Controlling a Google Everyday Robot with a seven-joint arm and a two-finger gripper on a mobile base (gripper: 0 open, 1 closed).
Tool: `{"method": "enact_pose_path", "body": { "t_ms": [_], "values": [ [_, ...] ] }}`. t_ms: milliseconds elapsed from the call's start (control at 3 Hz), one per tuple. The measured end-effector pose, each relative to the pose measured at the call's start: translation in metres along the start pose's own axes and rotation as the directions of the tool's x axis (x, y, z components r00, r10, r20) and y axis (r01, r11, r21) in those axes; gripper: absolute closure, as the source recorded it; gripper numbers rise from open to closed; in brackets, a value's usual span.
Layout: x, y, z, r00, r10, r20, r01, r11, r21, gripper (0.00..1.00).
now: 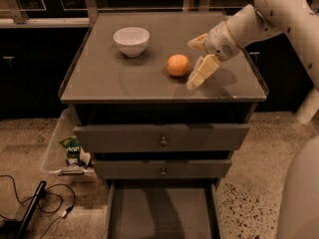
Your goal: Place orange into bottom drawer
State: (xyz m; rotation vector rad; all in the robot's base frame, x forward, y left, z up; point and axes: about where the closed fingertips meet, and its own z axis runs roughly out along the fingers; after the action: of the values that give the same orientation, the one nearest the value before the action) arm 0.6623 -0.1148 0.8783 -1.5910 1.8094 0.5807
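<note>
The orange (178, 64) sits on the grey top of the cabinet (124, 86), right of centre. My gripper (194, 61) is just to the right of the orange, low over the top. Its fingers (202, 71) are spread apart, one behind and one in front, and they hold nothing. The bottom drawer (162, 215) is pulled out at the foot of the cabinet, and its flat grey floor is bare.
A white bowl (131, 40) stands at the back left of the top. Two shut drawers with brass knobs (163, 141) lie above the open one. A clear bin with a green packet (72, 148) and cables (30, 203) lie on the floor at the left.
</note>
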Motion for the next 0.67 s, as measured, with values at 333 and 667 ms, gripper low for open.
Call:
{"method": "enact_pose_path", "body": {
  "t_ms": [333, 667],
  "values": [
    [0.001, -0.012, 0.011, 0.999, 0.03, 0.017, -0.03, 0.9995, -0.009, 0.0],
    [-0.003, -0.023, 0.019, 0.999, 0.032, 0.016, -0.032, 0.9995, -0.008, 0.0]
  ]
}}
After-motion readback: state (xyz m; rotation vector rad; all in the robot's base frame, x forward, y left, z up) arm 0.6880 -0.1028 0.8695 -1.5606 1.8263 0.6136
